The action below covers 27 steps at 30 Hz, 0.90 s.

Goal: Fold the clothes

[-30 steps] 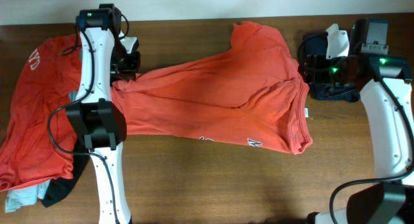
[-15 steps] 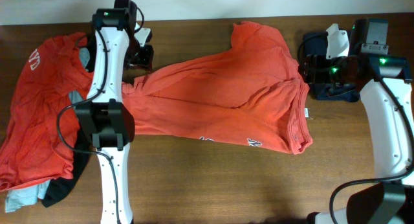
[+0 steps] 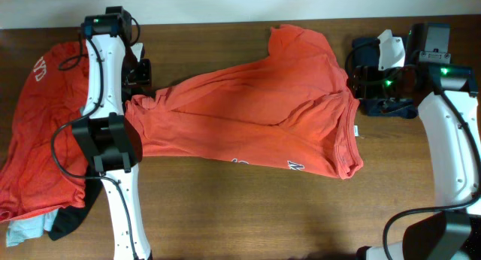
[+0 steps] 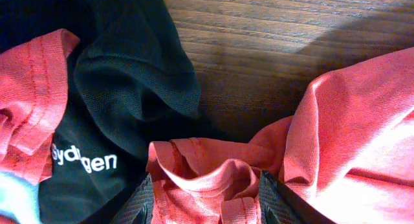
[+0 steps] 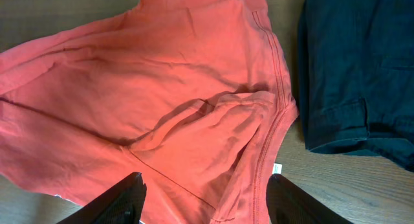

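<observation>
Orange shirts, count two: the spread shirt across frame centre, and the heaped shirt at left. With the heap are one black garment and one pale blue piece. One navy garment lies upper right. My left gripper stands parted around a loose shirt fold. My right gripper is wide and empty.

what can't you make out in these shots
shirt lettering: overhead, mostly tucked under the near edge.
black top print: left wrist, start hidden by a red fold.
navy piece: right wrist, cut off by right edge.
left claw: left wrist, fingertips among shirt folds, so grip on shirt unclear.
</observation>
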Motion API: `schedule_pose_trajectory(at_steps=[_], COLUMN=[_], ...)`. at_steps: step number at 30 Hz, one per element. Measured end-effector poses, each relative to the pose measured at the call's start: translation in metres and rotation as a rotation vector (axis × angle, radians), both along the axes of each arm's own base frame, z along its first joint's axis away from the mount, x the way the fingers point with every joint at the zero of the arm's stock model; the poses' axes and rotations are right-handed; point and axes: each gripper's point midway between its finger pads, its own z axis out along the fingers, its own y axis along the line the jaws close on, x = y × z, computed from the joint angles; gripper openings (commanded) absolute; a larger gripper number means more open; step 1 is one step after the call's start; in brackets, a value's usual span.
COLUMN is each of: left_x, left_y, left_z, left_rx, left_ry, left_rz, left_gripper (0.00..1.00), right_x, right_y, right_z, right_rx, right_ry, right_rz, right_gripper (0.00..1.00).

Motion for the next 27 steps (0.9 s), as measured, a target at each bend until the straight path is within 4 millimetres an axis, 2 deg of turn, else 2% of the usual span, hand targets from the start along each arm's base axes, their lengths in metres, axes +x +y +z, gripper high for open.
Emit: schedule_pose_trajectory(at_steps=[6,10,14,22,27], left_x=[0.000,-0.003,-0.004,-0.004,-0.006], left_y=[-0.012,-0.020,-0.026,-0.029,-0.030], left_z=[-0.009,-0.029,-0.040,-0.040,-0.032], left_rx=[-0.029,-0.063,-0.098,-0.116,-0.121], left_ry=[0.018,0.058,0.080,0.078,0.077], left_rz=[-0.015,-0.033,-0.045,-0.050,-0.050], left_gripper=[0.51,0.41,0.38,0.34,0.31], right_x=[0.000,0.000,0.000,0.000,0.002], right_y=[0.000,0.000,0.000,0.000,0.000], right_z=[0.000,0.000,0.000,0.000,0.001], right_rx=[-0.002,-0.002,-0.002,-0.002,-0.004], right_ry=[0.000,-0.001,-0.001,-0.002,-0.009], right_rz=[0.002,0.002,0.002,0.003,0.002], right_gripper=[0.65,0.65,0.66,0.70,0.70])
